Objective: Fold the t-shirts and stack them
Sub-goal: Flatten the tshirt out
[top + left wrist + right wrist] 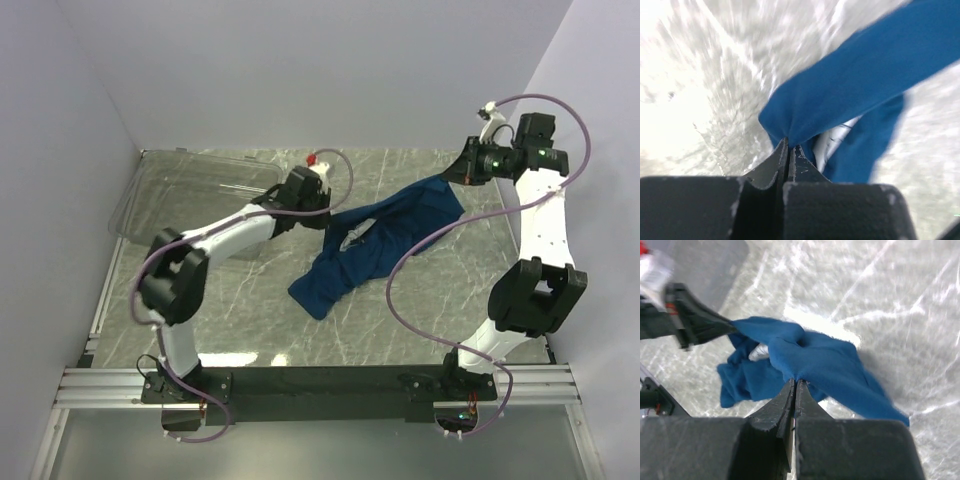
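A dark blue t-shirt point(385, 235) hangs stretched between my two grippers above the marble table, its lower part trailing down to the table at the centre. My left gripper point(322, 207) is shut on one end of the shirt; in the left wrist view point(788, 142) the cloth point(850, 85) bunches at the fingertips, with a bit of pale print point(832, 140) showing. My right gripper point(458, 172) is shut on the other end; in the right wrist view point(795, 381) the fabric point(810, 357) spreads from the fingertips toward the left gripper point(732, 327).
A clear plastic bin point(190, 190) sits at the back left of the table, next to the left arm point(225, 235). White walls close in on the left, back and right. The table's near edge carries a black rail point(320, 380).
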